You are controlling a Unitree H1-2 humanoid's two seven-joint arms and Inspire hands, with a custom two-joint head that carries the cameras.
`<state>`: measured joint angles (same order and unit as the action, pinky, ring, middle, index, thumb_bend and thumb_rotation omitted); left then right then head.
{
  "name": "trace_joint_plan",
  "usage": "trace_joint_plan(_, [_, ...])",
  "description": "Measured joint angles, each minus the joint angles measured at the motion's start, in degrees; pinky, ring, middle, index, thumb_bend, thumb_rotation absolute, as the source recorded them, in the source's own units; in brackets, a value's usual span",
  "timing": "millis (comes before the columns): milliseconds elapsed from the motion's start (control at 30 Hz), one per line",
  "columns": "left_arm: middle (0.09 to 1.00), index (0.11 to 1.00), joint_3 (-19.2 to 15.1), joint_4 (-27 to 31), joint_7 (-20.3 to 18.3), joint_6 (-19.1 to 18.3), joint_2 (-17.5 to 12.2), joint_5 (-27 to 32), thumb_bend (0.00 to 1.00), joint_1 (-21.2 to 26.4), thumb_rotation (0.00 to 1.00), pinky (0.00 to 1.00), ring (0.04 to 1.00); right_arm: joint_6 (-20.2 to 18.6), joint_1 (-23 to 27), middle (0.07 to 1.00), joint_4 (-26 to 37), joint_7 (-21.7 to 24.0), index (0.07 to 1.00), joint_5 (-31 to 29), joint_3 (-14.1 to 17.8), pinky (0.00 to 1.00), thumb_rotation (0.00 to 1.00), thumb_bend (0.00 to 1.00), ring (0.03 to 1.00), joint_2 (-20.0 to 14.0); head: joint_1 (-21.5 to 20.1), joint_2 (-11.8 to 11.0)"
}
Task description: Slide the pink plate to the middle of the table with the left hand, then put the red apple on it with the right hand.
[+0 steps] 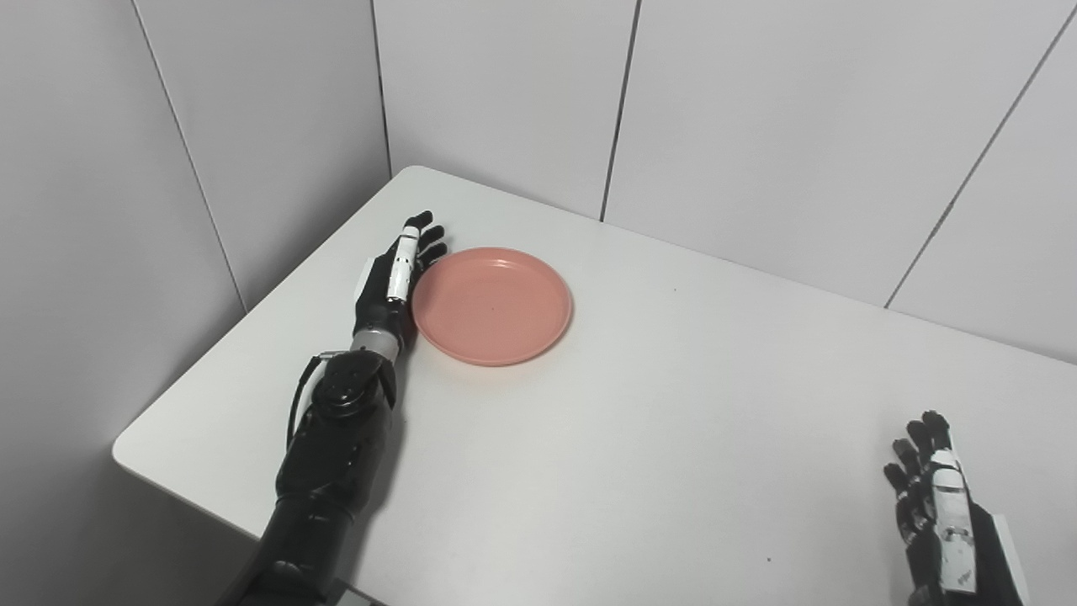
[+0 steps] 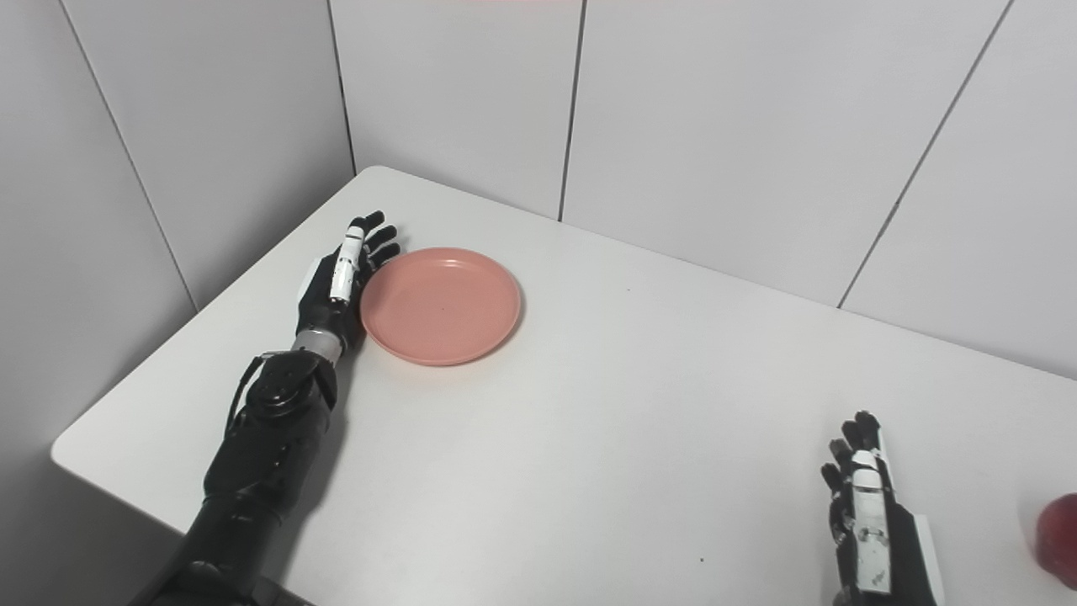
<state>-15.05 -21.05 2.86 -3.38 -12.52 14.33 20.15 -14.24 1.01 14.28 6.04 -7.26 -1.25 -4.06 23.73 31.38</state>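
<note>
Pink plate (image 1: 492, 305) lies flat on the white tabletop (image 1: 656, 438), far-left quarter, well short of the middle. Left hand (image 1: 394, 282) stands on edge just left of it, fingers straight and pointing away toward the far corner, palm side against the plate's left rim; touching or a hair apart, cannot tell which. Nothing grasped: the hand is spread flat, a pusher rather than a holder. Key relation: the plate lies directly right of the palm, and the tabletop's middle lies right and nearer from there, so a sideways sweep to the right with some pull toward the near edge looks like the move called for. Plate is round, so no long axis to mind. Centre of the tabletop is bare. Near right, right hand (image 2: 871, 522) hovers low with fingers extended and apart, holding nothing. Red apple (image 2: 1058, 539) shows only in the right eye view, cut off by the picture's right edge, just right of that hand, not touching it; the right hand is plainly the nearer one.
</note>
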Motion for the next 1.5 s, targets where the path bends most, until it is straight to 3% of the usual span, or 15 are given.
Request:
trace_joint_plan(900, [0.879,0.864,5.69,-3.18,-2.32,2.56,4.05,-2.92,0.34,2.56,1.0,0.85,0.872,0.01,0.0,1.0,0.14,-0.35,1.0,0.49,-0.07,1.0,1.0,0.1,1.0,0.34,-0.79,0.88])
trace_joint_plan(1500, [0.873,0.857,8.04,-0.71,-2.81,2.01,5.79,-4.69,0.35,1.53,1.0,0.85,0.865,0.01,0.0,1.0,0.17,-0.43,1.0,1.09,-0.32,1.0,1.0,0.12,1.0,0.67,-2.73,1.85])
